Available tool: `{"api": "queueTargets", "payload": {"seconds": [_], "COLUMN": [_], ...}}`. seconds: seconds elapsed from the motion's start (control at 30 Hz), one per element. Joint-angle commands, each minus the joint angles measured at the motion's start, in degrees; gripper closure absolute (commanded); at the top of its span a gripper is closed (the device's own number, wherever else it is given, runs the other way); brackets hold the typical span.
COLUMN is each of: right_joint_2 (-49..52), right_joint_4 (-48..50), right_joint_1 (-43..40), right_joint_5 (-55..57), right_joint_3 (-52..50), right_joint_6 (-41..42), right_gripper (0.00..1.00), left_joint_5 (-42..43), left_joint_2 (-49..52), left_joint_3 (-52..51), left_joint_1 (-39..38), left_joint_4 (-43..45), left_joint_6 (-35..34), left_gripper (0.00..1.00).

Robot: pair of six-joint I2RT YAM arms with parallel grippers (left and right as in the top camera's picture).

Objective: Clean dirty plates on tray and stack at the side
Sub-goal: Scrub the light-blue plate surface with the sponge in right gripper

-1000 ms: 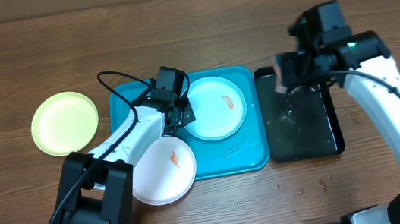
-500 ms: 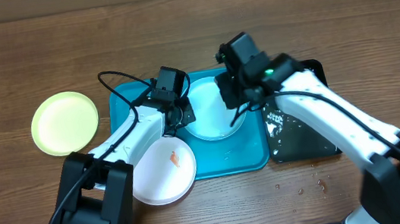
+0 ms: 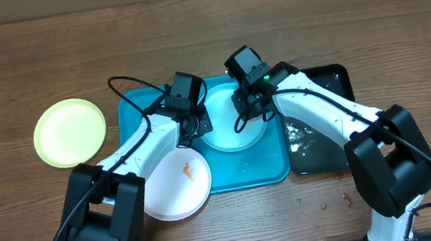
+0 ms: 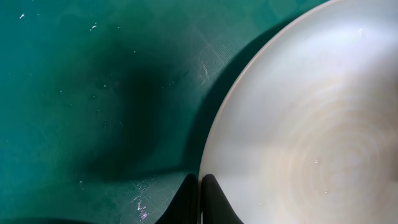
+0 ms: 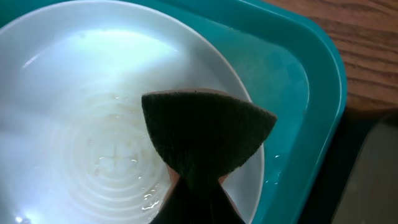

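Subject item: the light blue plate (image 3: 228, 135), a round, shallow, smooth plastic dish. It lay flat in the 1 o'clock quarter of the turquoise tray (image 3: 247, 173). The right wrist view showed concentric moulded rings on its floor under a wet film. No orange mark was visible on the part in view.

Governing relation: the sponge (image 5: 205, 134) sat directly on the plate's inner face, toward 2 o'clock of its centre in the overhead view. The plate therefore lay straight below the jaws of the right gripper (image 3: 248, 104), which were clamped on the sponge. Being round, the plate offered no long axis, so a wiping stroke could run any way.

The sponge was dark green with a coarse, fibrous face, folded into a wedge.

The left gripper (image 3: 194, 125) stood at the plate's 9 o'clock rim. The left wrist view showed its jaws drawn almost together with the rim running between them. I judged this a pinch steadying the plate against the scrub.

Surroundings:
- The white plate (image 3: 171, 193) carried an orange smear and overhung the tray's 7 o'clock corner.
- The yellow-green plate (image 3: 69, 132) lay off the tray at 9 o'clock, on the wooden surface (image 3: 27, 61).
- The black basin (image 3: 325, 144), holding water, touched or nearly touched the tray at 3 o'clock.
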Motion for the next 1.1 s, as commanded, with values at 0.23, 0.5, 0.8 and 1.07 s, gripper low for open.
{"api": "queueTargets", "payload": {"seconds": [0.23, 0.5, 0.8, 1.07], "right_joint_2": [3.52, 7.76, 8.41, 8.28], "right_joint_4": [2.08, 1.55, -1.62, 0.98], "right_joint_1": [-0.13, -0.13, -0.02, -0.42], "right_joint_5": [2.27, 0.68, -22.75, -40.37], "right_joint_3": [1.14, 1.03, 0.24, 0.96], "right_joint_6": [-0.94, -0.68, -0.74, -3.85], "right_gripper": [0.96, 0.96, 0.96, 0.96], "left_joint_5": [0.48, 0.46, 0.48, 0.48], "left_joint_2": [1.49, 1.49, 1.49, 1.49], "left_joint_3": [-0.52, -0.52, -0.52, -0.52], "left_joint_1": [-0.48, -0.48, -0.48, -0.48], "left_joint_4": [-0.39, -0.42, -0.17, 0.02], "left_joint_6": [0.76, 0.76, 0.76, 1.22], "left_gripper": [0.96, 0.96, 0.96, 0.96]}}
